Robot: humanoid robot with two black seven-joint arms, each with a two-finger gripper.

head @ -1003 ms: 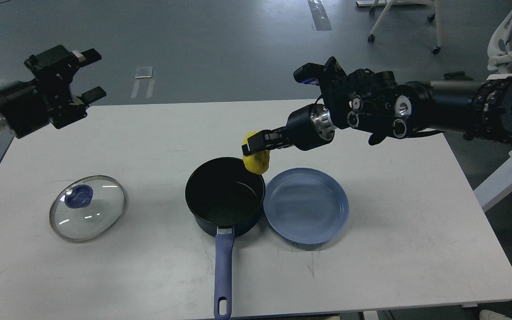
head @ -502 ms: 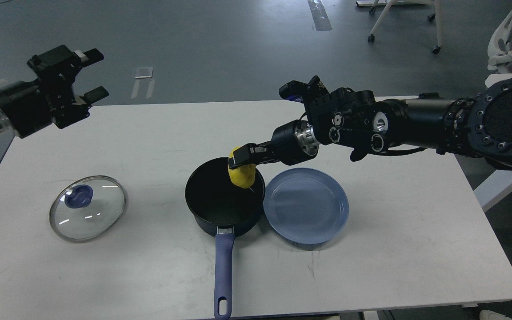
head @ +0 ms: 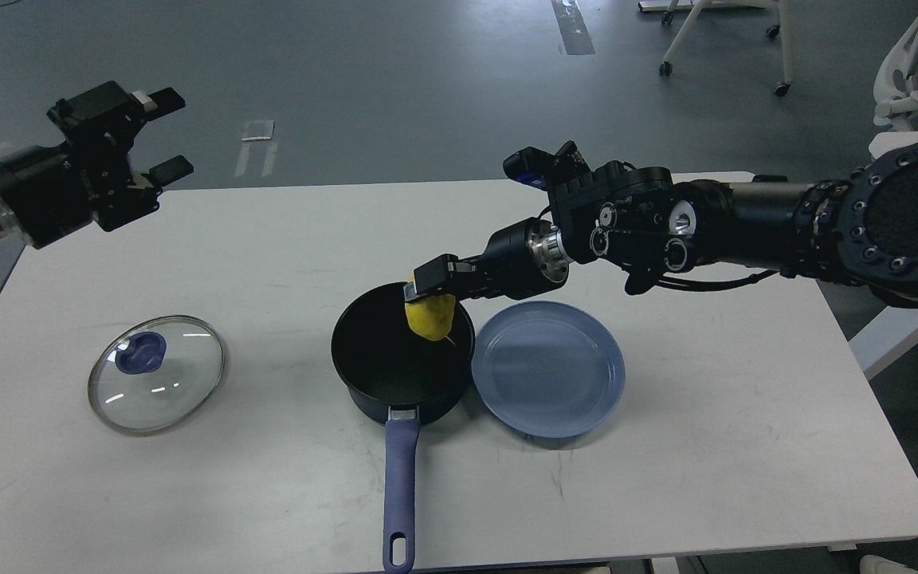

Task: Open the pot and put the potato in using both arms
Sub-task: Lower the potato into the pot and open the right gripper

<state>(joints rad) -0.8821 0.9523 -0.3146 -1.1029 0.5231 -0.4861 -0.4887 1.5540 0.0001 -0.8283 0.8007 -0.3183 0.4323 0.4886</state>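
The dark pot [head: 395, 363] stands open near the table's middle, its blue handle [head: 400, 486] pointing at me. Its glass lid [head: 157, 372] with the blue knob lies flat on the table to the left. My right gripper [head: 425, 288] is shut on the yellow potato [head: 429, 317] and holds it over the pot's far right rim, just inside the mouth. My left gripper [head: 162, 134] is open and empty, raised above the table's far left corner, well away from pot and lid.
A shallow light-blue plate [head: 548, 369] sits touching the pot's right side. The white table [head: 706, 414] ends in a front edge near the handle's tip. Office chairs stand on the floor at the far right.
My right arm has moved left and down, carrying the potato from above the pot's far right rim to within its mouth. The left arm has barely moved.
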